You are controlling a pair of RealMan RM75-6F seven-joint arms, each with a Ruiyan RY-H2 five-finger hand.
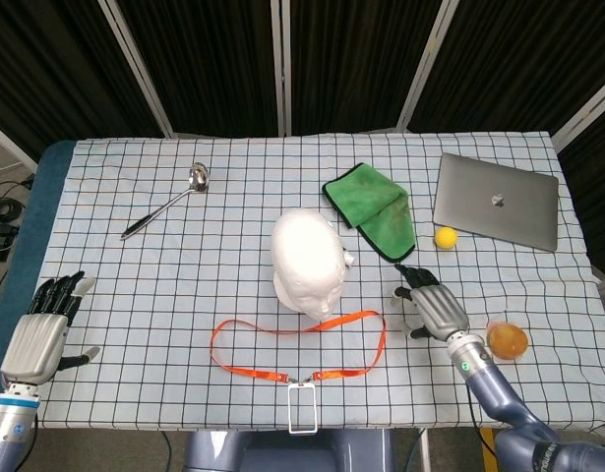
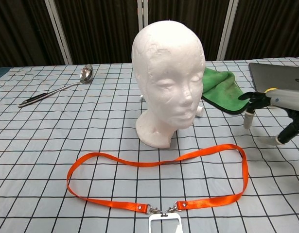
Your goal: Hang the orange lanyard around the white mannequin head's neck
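bright, even overhead light; soft shadows, sharp focus

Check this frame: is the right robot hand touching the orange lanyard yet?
Apart. In the head view the right robot hand sits right of the orange lanyard, with checked cloth visible between them; the chest view shows the same gap.

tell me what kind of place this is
Most likely a robot teleoperation lab or test bench, not a home: black curtain panels wall off a table under a checked cloth, set with unrelated props such as a white mannequin head, ladle and laptop.
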